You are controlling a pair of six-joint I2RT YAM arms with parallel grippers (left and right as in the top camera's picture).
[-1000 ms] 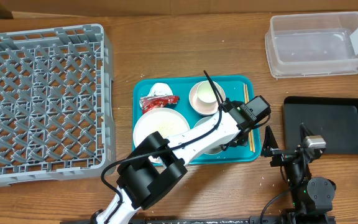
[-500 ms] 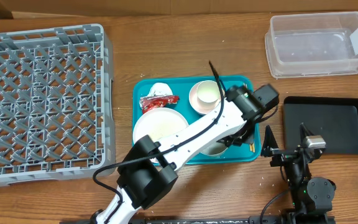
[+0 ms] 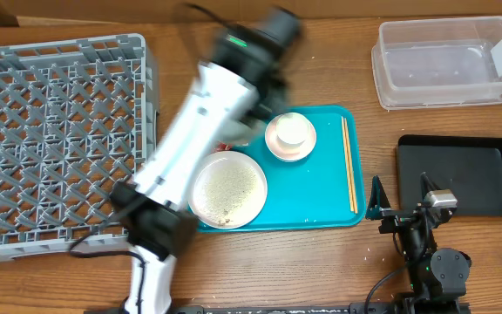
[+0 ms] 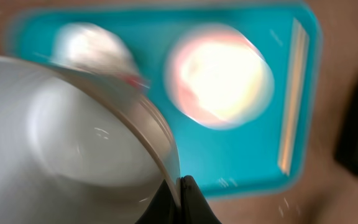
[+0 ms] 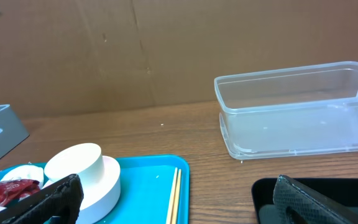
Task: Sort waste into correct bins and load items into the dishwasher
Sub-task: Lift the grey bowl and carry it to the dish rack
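Note:
My left gripper point(image 4: 180, 190) is shut on the rim of the pale grey-blue bowl point(image 4: 61, 143) and holds it up over the teal tray. In the overhead view the left arm point(image 3: 255, 100) is a blur above the tray's back left and covers the bowl. The white plate point(image 3: 227, 189) holds rice grains. The small white cup point(image 3: 291, 131) sits in the pinkish bowl point(image 5: 107, 183). The chopsticks point(image 3: 349, 166) lie along the tray's right side. The red wrapper point(image 5: 5, 190) and tissue point(image 5: 17, 173) lie at the tray's back left. My right gripper point(image 3: 399, 199) is open and empty.
The grey dish rack point(image 3: 59, 139) fills the left side. The clear tub point(image 3: 447, 61) stands at the back right, the black tray point(image 3: 460, 174) in front of it beside my right arm. The teal tray point(image 3: 312, 205) lies in the middle.
My left gripper has lifted the grey-blue bowl off the tray's right side and swung fast to the back left. The right arm has not moved.

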